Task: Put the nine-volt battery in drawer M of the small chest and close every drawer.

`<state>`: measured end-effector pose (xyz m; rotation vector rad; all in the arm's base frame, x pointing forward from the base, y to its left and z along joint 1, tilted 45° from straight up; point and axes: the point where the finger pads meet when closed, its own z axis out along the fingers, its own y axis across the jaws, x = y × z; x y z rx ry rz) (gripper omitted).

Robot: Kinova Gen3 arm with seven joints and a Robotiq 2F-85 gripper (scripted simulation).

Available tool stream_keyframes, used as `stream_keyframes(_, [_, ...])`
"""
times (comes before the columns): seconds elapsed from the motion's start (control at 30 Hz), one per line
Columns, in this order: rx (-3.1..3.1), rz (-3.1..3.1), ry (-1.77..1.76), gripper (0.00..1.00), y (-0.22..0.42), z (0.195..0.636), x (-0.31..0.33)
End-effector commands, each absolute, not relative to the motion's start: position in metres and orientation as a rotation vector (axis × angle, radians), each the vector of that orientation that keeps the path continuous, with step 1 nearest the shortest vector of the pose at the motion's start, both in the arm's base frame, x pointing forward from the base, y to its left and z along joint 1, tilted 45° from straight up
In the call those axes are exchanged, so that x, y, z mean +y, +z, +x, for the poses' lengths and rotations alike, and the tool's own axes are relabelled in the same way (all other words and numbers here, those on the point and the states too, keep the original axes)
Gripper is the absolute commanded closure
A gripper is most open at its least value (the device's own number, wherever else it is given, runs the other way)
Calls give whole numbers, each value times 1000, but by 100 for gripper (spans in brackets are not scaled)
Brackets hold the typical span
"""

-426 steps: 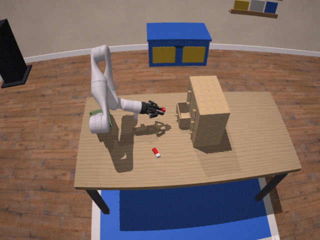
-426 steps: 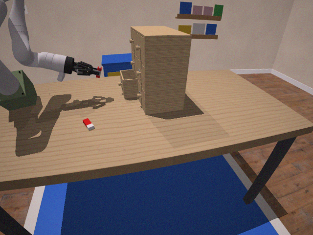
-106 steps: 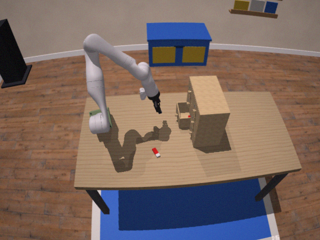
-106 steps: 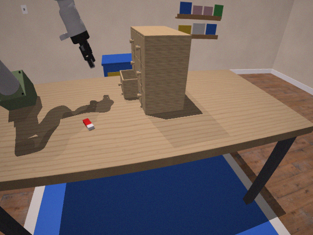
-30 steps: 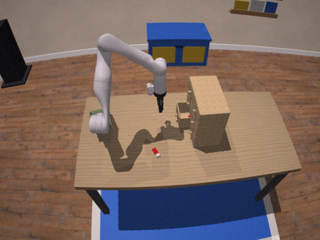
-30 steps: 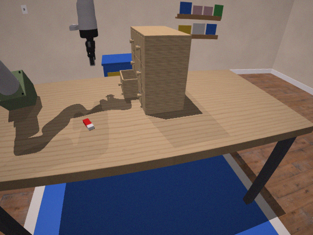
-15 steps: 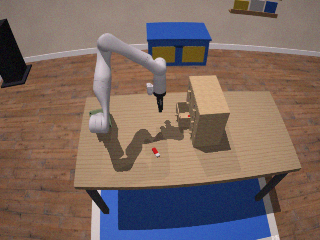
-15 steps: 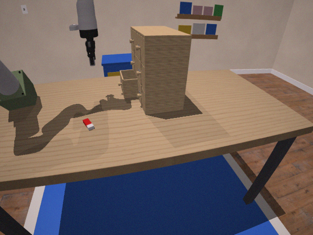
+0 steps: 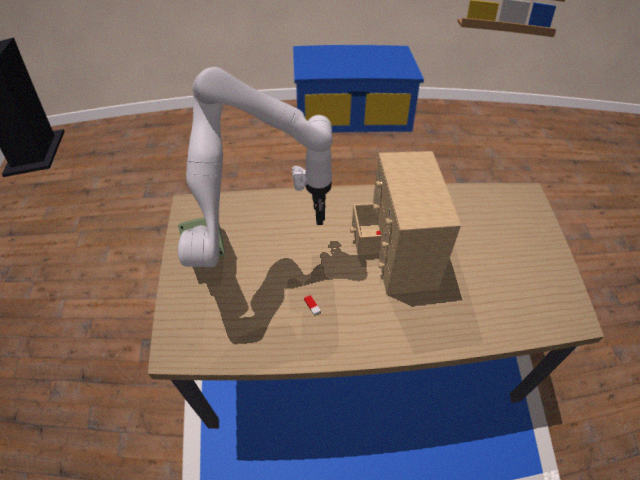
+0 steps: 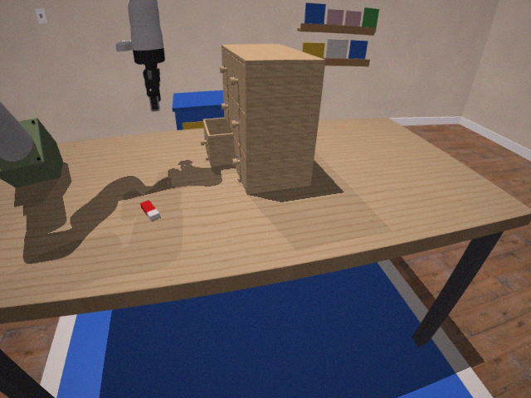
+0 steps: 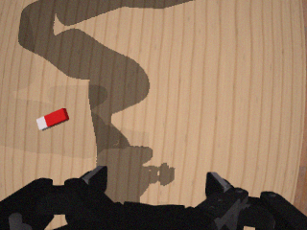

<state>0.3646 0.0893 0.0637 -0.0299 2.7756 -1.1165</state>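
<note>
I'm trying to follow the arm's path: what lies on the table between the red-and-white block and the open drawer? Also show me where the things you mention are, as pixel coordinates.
Between the red-and-white block (image 9: 312, 304) (image 10: 149, 210) (image 11: 53, 119) and the open drawer (image 9: 368, 245) (image 10: 221, 149) I see only the arm's shadow, in the top and exterior views.

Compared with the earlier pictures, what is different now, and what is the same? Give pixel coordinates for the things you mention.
The gripper (image 9: 320, 223) (image 10: 155, 109) (image 11: 155, 180) let go of a red thing (image 9: 378, 233), which now lies in the open drawer (image 9: 368, 246) (image 10: 221, 149). The gripper swung from pointing sideways to pointing down. The red-and-white block (image 9: 312, 304) (image 10: 149, 210) (image 11: 53, 119) and the chest (image 9: 421, 248) (image 10: 280, 123) stayed put.
</note>
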Motion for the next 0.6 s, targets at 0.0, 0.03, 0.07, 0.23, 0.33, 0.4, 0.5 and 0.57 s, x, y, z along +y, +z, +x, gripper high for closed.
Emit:
stream_keyframes(0.0, [2774,-39,-1114,0,64,357,95])
stream_keyframes(0.03, [2774,-39,-1114,0,64,353,97])
stream_keyframes(0.07, [2774,-39,-1114,0,64,349,99])
stream_keyframes(0.23, [2774,-39,-1114,0,63,320,112])
stream_keyframes(0.33, [2774,-39,-1114,0,63,314,115])
stream_keyframes(0.4, [2774,-39,-1114,0,63,301,121])
stream_keyframes(0.5, [2774,-39,-1114,0,62,285,129])
stream_keyframes(0.57, [2774,-39,-1114,0,62,277,133])
